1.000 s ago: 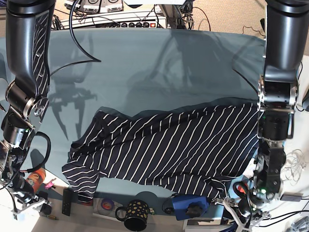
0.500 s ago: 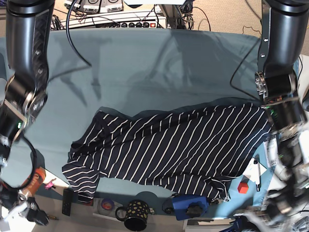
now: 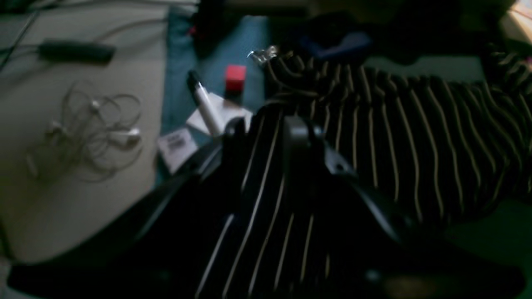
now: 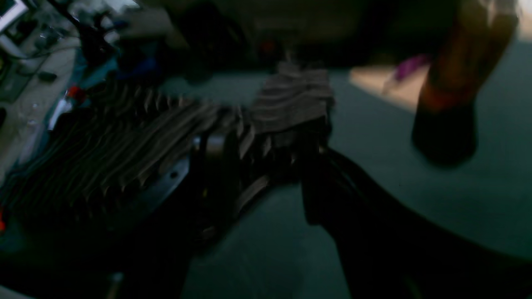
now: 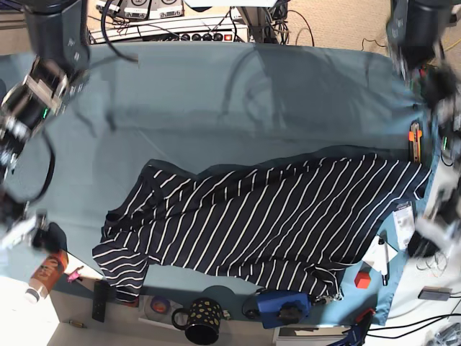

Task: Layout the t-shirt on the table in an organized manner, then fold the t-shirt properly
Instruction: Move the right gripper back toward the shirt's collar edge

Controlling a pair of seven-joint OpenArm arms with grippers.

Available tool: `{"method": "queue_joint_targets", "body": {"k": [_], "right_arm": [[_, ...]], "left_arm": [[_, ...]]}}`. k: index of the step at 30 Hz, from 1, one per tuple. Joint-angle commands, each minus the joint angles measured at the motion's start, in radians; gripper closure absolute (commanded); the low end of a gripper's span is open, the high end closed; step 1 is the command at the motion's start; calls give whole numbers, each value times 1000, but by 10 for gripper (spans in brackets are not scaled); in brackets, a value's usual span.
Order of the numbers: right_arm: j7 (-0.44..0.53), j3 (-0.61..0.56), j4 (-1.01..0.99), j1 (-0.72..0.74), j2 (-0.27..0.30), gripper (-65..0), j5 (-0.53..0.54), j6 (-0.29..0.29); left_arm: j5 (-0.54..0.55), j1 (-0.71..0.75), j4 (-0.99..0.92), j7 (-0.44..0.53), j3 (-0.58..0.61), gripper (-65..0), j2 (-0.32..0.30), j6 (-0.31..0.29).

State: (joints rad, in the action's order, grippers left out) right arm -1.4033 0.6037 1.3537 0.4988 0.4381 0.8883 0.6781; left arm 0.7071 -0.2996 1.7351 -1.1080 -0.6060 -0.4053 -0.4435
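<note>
The dark navy, white-striped soft t-shirt [image 5: 259,220] is seen lying crumpled across the near half of the wide teal-cloth-covered bench [image 5: 216,101], its right end reaching the bench's right edge.

Left pincer [image 3: 270,137]: in the left wrist view striped fabric is seen lying well below its 2 fingers, so it is judged to hold nothing.

Right pincer [image 4: 266,145]: jaws stand apart, with a bunched fold at the shirt's left end lying between them. The view is dark and blurred; whether cloth is actually pinched cannot be told.

Layout is judged not yet done: the cloth is wrinkled and skewed.

Risks noted:
- A pull from 1 end only would drag the whole garment sideways rather than flatten it.
- A small red cube [image 3: 235,77] and a white marker pen [image 3: 205,106] lie just beside the shirt's right end; dragged cloth could sweep them off.
- A shallow grip could slip under tension.
</note>
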Motion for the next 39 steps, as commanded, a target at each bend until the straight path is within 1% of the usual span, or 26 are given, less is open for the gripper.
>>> {"method": "queue_joint_targets", "body": {"k": [1, 5, 6, 7, 10, 11, 12, 14, 17, 18, 20, 24, 26, 29, 32, 33, 35, 37, 38, 39], "right_arm": [[18, 24, 15, -5, 21, -244, 22, 2], [7, 82, 15, -134, 21, -244, 78, 2], [7, 89, 15, -165, 21, -244, 91, 2], [7, 91, 15, -196, 21, -244, 92, 2], [7, 89, 14, -283, 15, -244, 91, 5], [7, 89, 14, -305, 7, -244, 89, 11], [7, 89, 14, -326, -3, -244, 87, 20], [47, 89, 13, -356, -39, -244, 77, 20], [87, 79, 12, -366, -107, -244, 34, 20], [92, 62, 12, -365, -129, -244, 25, 20], [118, 8, 12, -366, -167, -244, 6, 20], [280, -135, 12, -365, -216, -244, -119, 20], [338, -201, 12, -362, -232, -244, -167, -18], [355, -269, 12, -351, -263, -244, -248, -66], [423, -289, 12, -349, -302, -244, -343, -127], [445, -289, 12, -349, -316, -244, -368, -139], [465, -289, 12, -348, -342, -244, -397, -140], [457, -289, 12, -346, -365, -244, -424, -141], [454, -289, 12, -347, -375, -236, -438, -141], [446, -289, 12, -346, -381, -200, -446, -141]], "left_arm": [[29, 10, 49, 25, -33, -148, -19, -3], [32, 169, 165, 27, -175, -148, -19, -5], [37, 209, 186, 29, -212, -148, -19, -16], [53, 246, 201, 32, -247, -148, -19, -28], [113, 340, 220, 32, -342, -148, -19, -35], [122, 363, 220, 32, -370, -148, -19, -54], [130, 383, 220, 31, -393, -148, -19, -67], [166, 414, 220, 31, -438, -148, -19, -79], [212, 437, 220, 31, -485, -148, -19, -94], [216, 439, 220, 31, -496, -148, -19, -109], [217, 439, 220, 31, -506, -148, -19, -116], [217, 439, 220, 31, -506, -148, -19, -116], [218, 439, 220, 31, -506, -148, -18, -116], [221, 438, 220, 31, -506, -148, -19, -116], [222, 438, 220, 31, -506, -148, -19, -116], [222, 438, 220, 31, -506, -148, -19, -116], [222, 438, 220, 31, -506, -148, -19, -116], [224, 438, 220, 31, -506, -148, -19, -116], [230, 438, 220, 31, -506, -148, -19, -116], [234, 438, 220, 31, -506, -148, -19, -116]]}}
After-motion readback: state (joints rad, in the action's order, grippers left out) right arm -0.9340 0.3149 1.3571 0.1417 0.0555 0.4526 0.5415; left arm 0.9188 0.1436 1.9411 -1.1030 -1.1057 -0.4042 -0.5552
